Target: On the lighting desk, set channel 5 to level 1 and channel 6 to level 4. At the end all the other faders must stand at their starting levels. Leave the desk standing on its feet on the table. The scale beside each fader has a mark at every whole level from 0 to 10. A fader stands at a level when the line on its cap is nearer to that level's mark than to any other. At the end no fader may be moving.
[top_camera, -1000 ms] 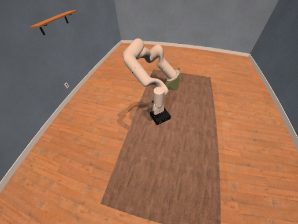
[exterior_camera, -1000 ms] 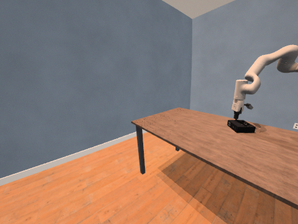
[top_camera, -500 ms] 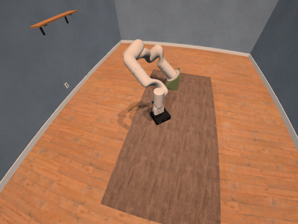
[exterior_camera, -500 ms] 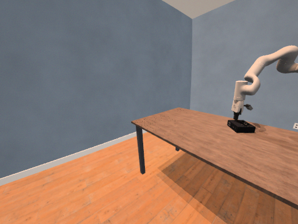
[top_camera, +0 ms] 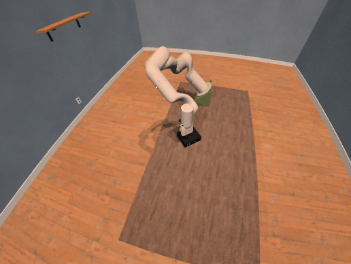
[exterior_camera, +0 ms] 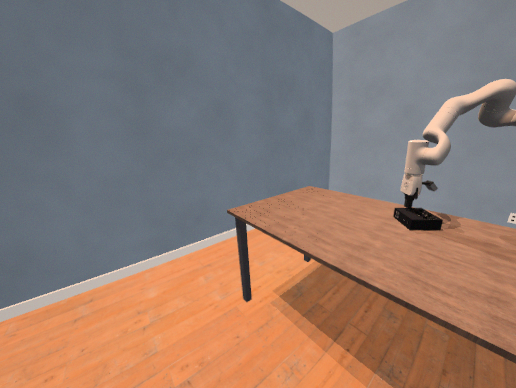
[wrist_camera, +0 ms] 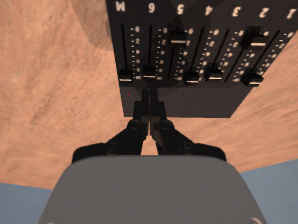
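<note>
The black lighting desk [top_camera: 190,139] [exterior_camera: 418,219] [wrist_camera: 200,102] stands flat on the wooden table [top_camera: 204,204] [exterior_camera: 345,235]. In the wrist view its channels read M, 6, 5, 4, 3, 2, 1 from left to right, with level 0 at the far end. The channel 6 cap [wrist_camera: 149,73] sits near the near end of its track. The channel 5 cap [wrist_camera: 178,36] sits near the far end, by the low marks. My gripper [wrist_camera: 148,99] [exterior_camera: 408,202] is shut on nothing, fingers pointing down, with its tips just on the near side of the channel 6 cap.
The M cap [wrist_camera: 125,76], channel 4 cap [wrist_camera: 191,77] and channel 3 cap [wrist_camera: 215,74] stand near the near end. The arm's green base block [top_camera: 204,99] is at the table's far end. A wall shelf [top_camera: 62,23] hangs far left.
</note>
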